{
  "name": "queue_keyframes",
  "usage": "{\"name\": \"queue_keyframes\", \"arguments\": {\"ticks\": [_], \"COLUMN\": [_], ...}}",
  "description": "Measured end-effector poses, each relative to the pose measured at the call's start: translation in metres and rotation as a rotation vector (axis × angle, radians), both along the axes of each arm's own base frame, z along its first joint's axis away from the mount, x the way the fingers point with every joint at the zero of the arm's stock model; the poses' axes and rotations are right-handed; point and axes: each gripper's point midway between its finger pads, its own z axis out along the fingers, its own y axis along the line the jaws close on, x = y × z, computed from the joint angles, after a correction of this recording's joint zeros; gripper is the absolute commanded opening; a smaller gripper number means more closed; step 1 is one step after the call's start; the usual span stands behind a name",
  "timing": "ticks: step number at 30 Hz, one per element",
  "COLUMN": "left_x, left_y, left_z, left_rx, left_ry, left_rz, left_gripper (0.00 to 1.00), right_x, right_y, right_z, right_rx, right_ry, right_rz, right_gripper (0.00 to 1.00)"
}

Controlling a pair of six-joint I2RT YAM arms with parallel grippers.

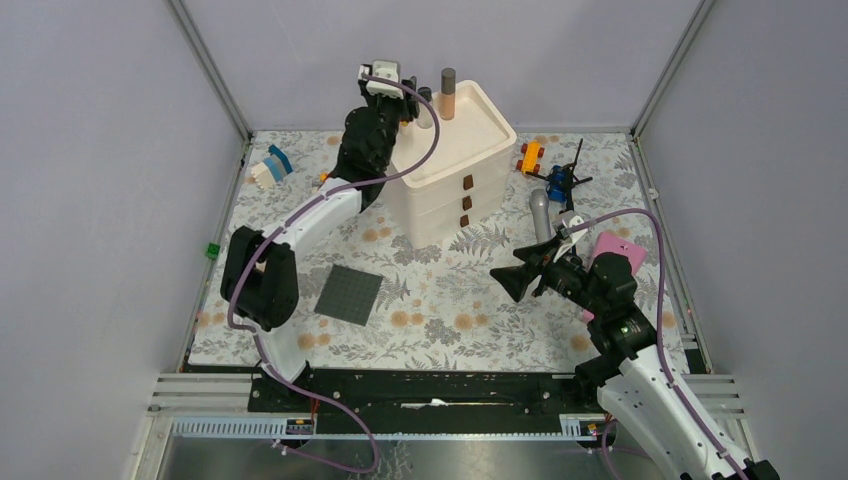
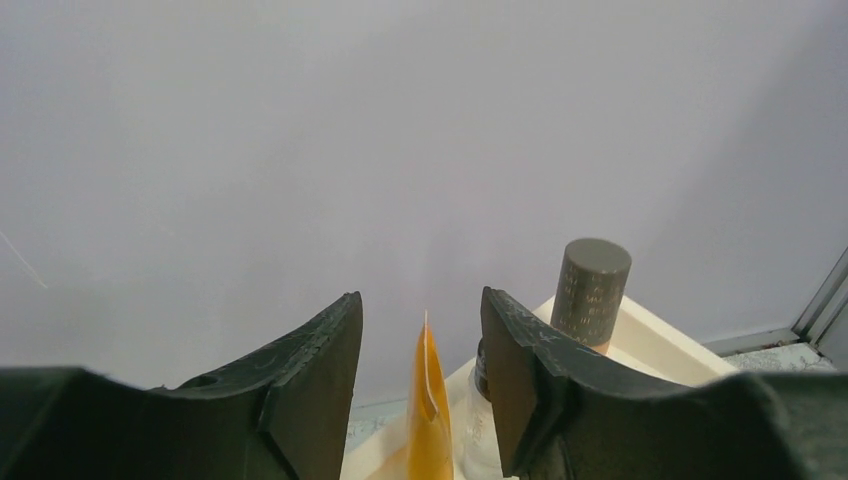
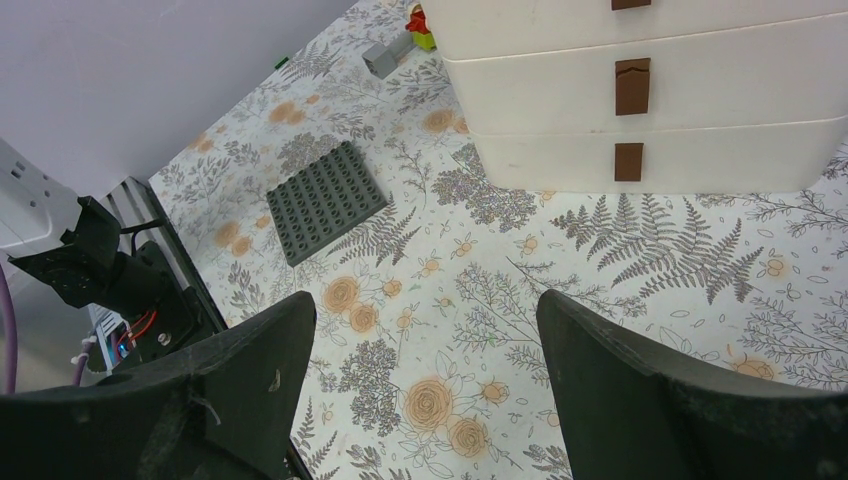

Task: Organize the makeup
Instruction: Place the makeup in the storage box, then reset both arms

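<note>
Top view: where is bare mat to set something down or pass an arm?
Bare mat lies in front of the drawers, between the baseplate and the right gripper. Right of the drawers is crowded: silver tube, toy car, pink item.

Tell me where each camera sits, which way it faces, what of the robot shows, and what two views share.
Top: above and behind the arms, looking down on the table; left arm and right arm show.
Left wrist: high beside the tray, facing the back wall; its own parted jaws flank the orange tube.
Right wrist: low over the table, facing the drawers and baseplate; its own open jaws, empty.
Shared: top and left wrist both show the capped tube on the tray; top and right wrist, drawers and baseplate.
</note>
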Motion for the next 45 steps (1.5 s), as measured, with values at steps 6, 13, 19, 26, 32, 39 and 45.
{"name": "queue_keyframes", "arguments": {"ticks": [6,13,19,26,32,39,45], "left_x": [-0.013,-0.039,-0.106,-0.189,-0.219,-0.28,-0.295], "left_y": [0.007,0.021,0.063,0.115,0.121,0.151,0.163], "left_z": [0.036,0.095,0.125,0.075,-0.074,-0.164,-0.163], "left_rx": [-0.019,-0.065,-0.207,-0.4,-0.31,-0.157,-0.111], "left_ry": [-0.051,-0.072,-0.005,0.153,0.532,0.775,0.769], "left_rz": [0.003,-0.001,0.015,0.06,0.111,0.171,0.178], "left_gripper": [0.55,0.78,0.91,0.99,0.99,0.99,0.99], "right_x": [0.001,0.023,0.058,0.085,0.08,0.06,0.038], "right_y": [-0.001,-0.015,-0.031,-0.038,-0.061,-0.092,-0.117], "right_z": [-0.002,-0.015,-0.024,-0.045,-0.073,-0.075,-0.058], "right_rx": [-0.004,-0.042,-0.119,-0.187,-0.285,-0.391,-0.334], "right_ry": [0.006,0.112,0.291,0.514,0.663,0.67,0.539], "right_rz": [-0.008,-0.154,-0.343,-0.462,-0.577,-0.678,-0.767], "right_gripper": [0.93,1.0,1.0,1.0,1.0,1.0,1.0]}}
